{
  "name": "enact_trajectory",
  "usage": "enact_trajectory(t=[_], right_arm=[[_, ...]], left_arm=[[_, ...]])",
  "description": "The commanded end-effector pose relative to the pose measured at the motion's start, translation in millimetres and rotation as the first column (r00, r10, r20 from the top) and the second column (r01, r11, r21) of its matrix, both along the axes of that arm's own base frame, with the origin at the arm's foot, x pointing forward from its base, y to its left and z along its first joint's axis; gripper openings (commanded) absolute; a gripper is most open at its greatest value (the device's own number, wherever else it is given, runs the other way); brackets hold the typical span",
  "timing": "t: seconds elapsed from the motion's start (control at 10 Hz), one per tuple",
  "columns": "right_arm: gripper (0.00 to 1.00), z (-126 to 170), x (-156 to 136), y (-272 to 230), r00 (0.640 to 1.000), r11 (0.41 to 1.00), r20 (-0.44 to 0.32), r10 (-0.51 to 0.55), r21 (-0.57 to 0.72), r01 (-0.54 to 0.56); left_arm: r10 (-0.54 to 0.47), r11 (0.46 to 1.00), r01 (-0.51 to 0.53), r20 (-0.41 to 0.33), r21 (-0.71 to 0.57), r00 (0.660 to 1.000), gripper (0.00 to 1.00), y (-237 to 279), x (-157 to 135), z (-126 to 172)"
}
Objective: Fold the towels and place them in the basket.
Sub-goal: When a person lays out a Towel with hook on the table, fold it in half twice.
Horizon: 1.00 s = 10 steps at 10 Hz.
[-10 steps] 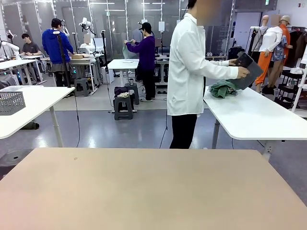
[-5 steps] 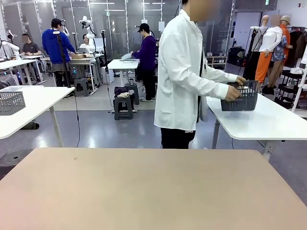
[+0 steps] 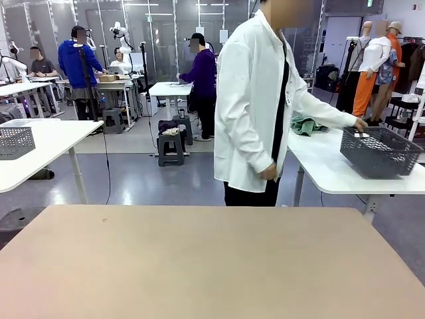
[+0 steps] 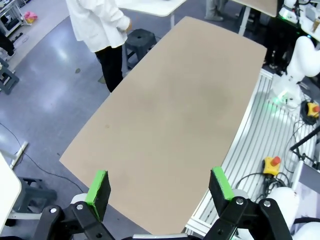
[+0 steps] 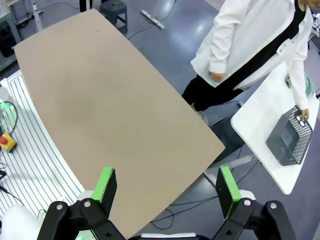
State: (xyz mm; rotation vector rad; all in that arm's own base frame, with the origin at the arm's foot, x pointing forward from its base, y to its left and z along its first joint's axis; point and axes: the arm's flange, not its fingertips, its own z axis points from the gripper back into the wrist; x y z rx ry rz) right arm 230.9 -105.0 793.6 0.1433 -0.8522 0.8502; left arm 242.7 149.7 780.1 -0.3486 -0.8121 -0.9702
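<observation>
Two grippers hover above the beige table point(image 3: 199, 266), the left gripper point(image 4: 159, 186) and the right gripper point(image 5: 167, 187), each with its fingers spread wide apart. The basket point(image 3: 380, 151) sits on a white side table point(image 3: 320, 159) beyond, a person's hand point(image 3: 360, 125) on its rim, and a crumpled green towel point(image 3: 307, 125) lies near it.

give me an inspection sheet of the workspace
surface: tan table, bare
job's things: basket on the white side table, person's hand at its rim; green towel bunched on that table farther back
clutter: nothing seen
grippers: left gripper open, right gripper open, both high over the tan table, holding nothing
cables: loose cables by the emergency-stop button beside the table
surroundings: person in a white coat at the far edge; second mesh basket on a white table at left
</observation>
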Motion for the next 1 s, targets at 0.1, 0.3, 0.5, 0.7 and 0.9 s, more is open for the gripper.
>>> enact_trajectory(t=[0.1, 0.3, 0.5, 0.7, 0.9], right_arm=[[1.0, 2.0, -4.8, -1.9, 0.998, 1.0, -0.065, -0.01, -0.015, 0.01], [1.0, 3.6, -7.0, -3.6, 0.998, 1.0, -0.066, -0.006, -0.025, 0.004], [1.0, 4.8, -10.7, -3.6, 0.998, 0.999, -0.07, 0.005, -0.035, -0.008], [1.0, 1.7, -8.8, -0.4, 0.999, 1.0, -0.05, 0.017, -0.019, -0.018], [1.0, 1.7, -8.8, -0.4, 0.999, 1.0, -0.05, 0.017, -0.019, -0.018]], left_arm=[[0.021, 1.0, -0.02, -0.051, 0.019, 0.998, 1.0, -0.2, -6.3, 10.3], [0.01, 0.999, -0.007, -0.08, 0.044, 0.997, 1.0, 0.1, -9.3, 11.0], [0.001, 0.998, 0.006, -0.103, 0.063, 0.995, 1.0, -1.3, -13.2, 10.3], [-0.009, 0.999, 0.011, -0.06, 0.037, 0.998, 1.0, 0.6, -10.9, 3.6], [-0.009, 0.999, 0.011, -0.06, 0.037, 0.998, 1.0, 0.6, -10.9, 3.6]])
